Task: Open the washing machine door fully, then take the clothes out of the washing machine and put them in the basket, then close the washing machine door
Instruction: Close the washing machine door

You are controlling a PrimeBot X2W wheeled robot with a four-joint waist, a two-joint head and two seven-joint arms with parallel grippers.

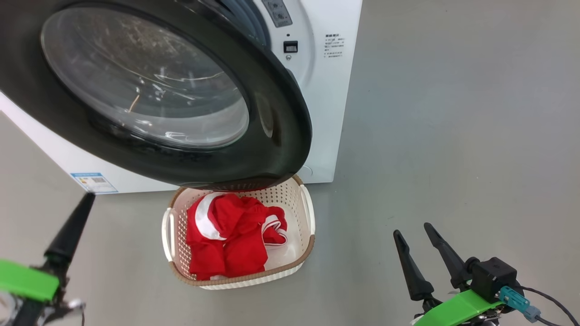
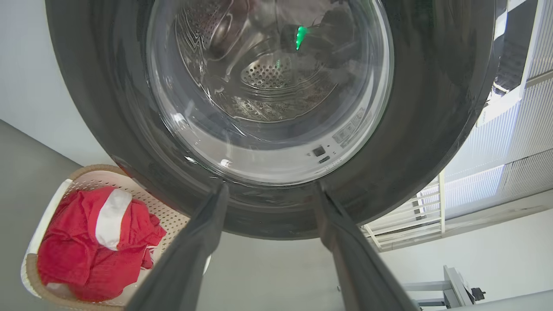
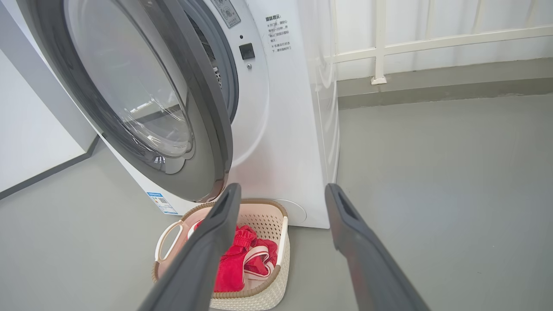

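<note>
- While the clothes (image 1: 231,240) lie in the basket (image 1: 309,213) at six o'clock, we see the door (image 1: 281,136) open.
- Our left wrist view adds the drum (image 2: 276,77) behind glass.
- Left gripper (image 2: 268,190) and right gripper (image 3: 283,190): jaws apart.

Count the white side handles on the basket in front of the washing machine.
2. The left handle sits on the basket's left side, the right handle on its right side, in the head view. Neither is hidden.

A white railing (image 3: 379,43) stands beyond the smooth grey floor (image 3: 453,172).
</note>
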